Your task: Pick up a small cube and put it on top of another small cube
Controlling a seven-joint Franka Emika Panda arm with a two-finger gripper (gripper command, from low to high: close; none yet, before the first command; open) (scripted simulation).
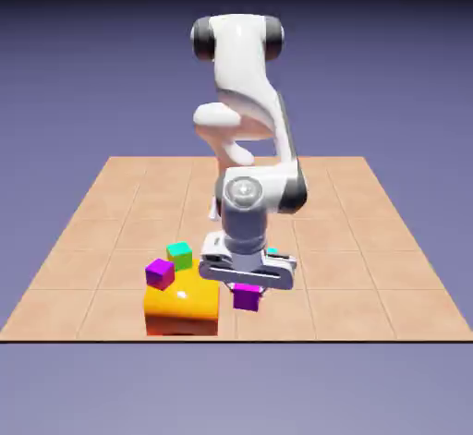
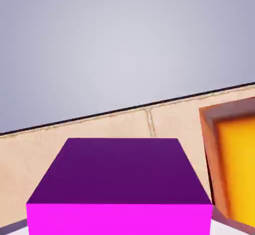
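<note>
The tool [image 1: 247, 287] is closed on a purple cube [image 1: 247, 297], gripping it between its two fingers near the table's [image 1: 323, 304] near edge, a little right of the middle in the exterior view. To the left of it lies a large yellow-orange block [image 1: 182, 306] with a rounded look. A second purple cube [image 1: 160, 274] sits at that block's far left corner, and just right of and beyond this cube is a green cube [image 1: 180, 257] with a turquoise top. Something turquoise [image 1: 272, 252] peeks out behind the hand, perhaps another cube, though mostly hidden.
</note>
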